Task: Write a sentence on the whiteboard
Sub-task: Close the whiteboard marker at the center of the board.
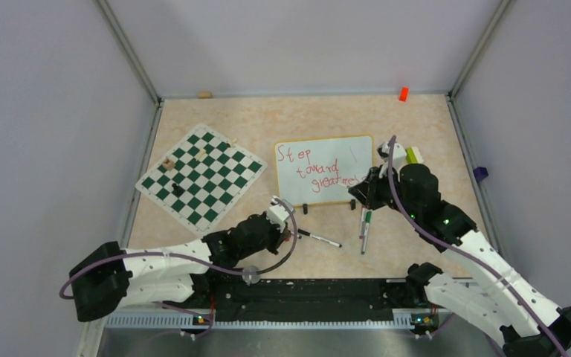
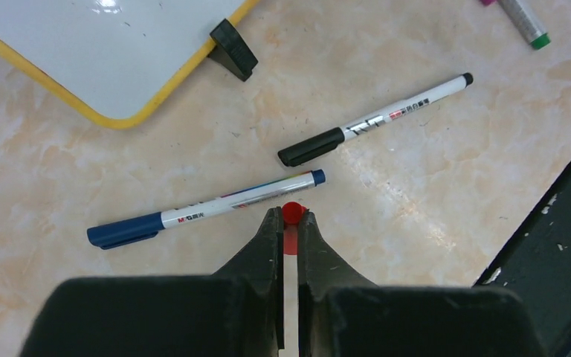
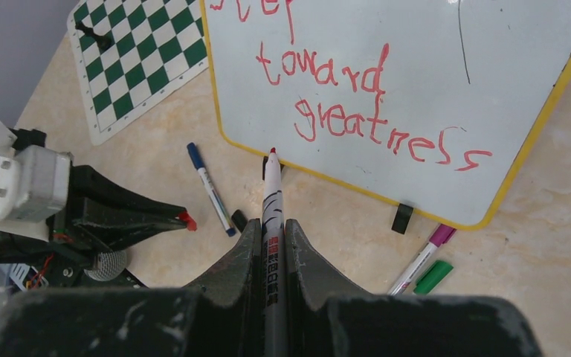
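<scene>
The whiteboard (image 1: 342, 152) stands on the table's middle; its frame looks yellow in the right wrist view (image 3: 520, 67). The sentence (image 1: 318, 171) in red reads "Step toward greatness" (image 3: 342, 97) in three lines. My right gripper (image 3: 271, 227) is shut on a red-tipped marker (image 3: 273, 190); its tip is in the air above the board. In the top view the right gripper (image 1: 364, 195) is at the board's lower right corner. My left gripper (image 2: 291, 217) is shut on a small red cap (image 2: 291, 211), low over the table in front of the board (image 1: 286, 229).
A blue-capped marker (image 2: 201, 210) and a black-capped marker (image 2: 372, 123) lie just ahead of the left gripper. A purple and a green marker (image 3: 424, 264) lie near the board's right foot. A green-and-white chess mat (image 1: 201, 175) with pieces lies to the left. An orange block (image 1: 403, 94) sits at the back wall.
</scene>
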You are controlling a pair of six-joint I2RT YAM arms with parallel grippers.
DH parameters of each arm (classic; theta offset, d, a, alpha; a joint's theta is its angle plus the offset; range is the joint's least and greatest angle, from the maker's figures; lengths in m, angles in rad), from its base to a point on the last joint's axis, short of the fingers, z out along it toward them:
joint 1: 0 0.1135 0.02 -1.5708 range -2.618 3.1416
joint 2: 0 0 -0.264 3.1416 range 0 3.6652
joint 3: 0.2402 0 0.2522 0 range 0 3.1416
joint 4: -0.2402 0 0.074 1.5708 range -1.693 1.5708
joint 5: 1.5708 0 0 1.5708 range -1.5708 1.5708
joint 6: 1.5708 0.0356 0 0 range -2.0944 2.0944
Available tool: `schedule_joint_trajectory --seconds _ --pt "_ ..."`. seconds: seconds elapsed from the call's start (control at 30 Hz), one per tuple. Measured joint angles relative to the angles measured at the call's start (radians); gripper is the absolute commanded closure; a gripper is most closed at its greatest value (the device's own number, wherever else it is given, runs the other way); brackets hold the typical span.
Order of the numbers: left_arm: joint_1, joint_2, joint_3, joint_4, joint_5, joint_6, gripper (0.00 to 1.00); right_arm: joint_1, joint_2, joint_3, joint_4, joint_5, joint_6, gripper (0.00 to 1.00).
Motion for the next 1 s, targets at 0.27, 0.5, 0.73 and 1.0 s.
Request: schedule_joint_trajectory --seconds 0.27,0.5,0.73,1.0 --pt "-0.088 0.171 0.023 0.029 -0.129 -0.008 0.76 0.0 -0.017 -0.007 -0.011 0.005 0.008 1.0" --pt "-0.097 0.269 0.091 0.0 -0.143 -0.031 0.38 0.0 -0.014 -0.007 -0.024 0.013 0.006 1.0" --pt "-0.098 0.239 0.092 -0.05 -0.173 -0.056 0.54 0.0 -0.014 -0.007 -0.024 0.019 0.005 1.0" --pt "-0.098 0.114 0.094 -0.135 -0.113 -0.043 0.42 0.0 -0.007 -0.007 -0.026 0.022 0.004 1.0"
